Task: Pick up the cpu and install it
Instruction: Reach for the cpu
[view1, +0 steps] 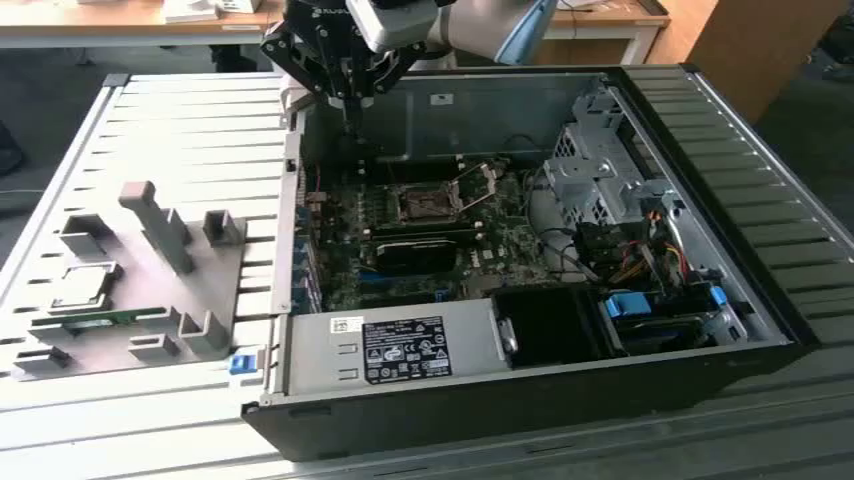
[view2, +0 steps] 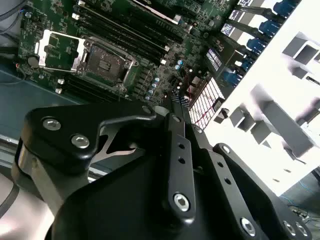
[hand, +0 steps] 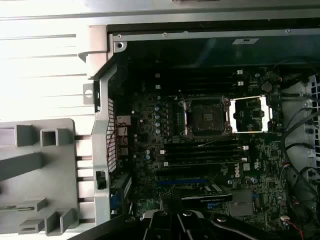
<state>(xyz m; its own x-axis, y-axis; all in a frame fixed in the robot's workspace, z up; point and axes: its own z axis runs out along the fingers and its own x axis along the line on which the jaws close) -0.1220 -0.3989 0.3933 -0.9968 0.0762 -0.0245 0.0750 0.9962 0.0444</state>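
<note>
— What does everything sit on?

— A pale slatted table (view1: 174, 130). An open computer case (view1: 747, 200) lies on it. A grey fixture plate (view1: 134, 300) is beside the case, by the table's edge on the exterior view's left.

— And the cpu?

— The cpu (view1: 83, 285) lies flat on that plate among its grey blocks, well apart from the claw (view1: 354, 122).

— What about the claw?

— It hangs above the case's far corner. In the second wrist view its fingers (view2: 179, 150) meet at the tips with nothing between them. Below it, the motherboard's socket (view1: 430, 203) lies open with its frame flipped back.
</note>
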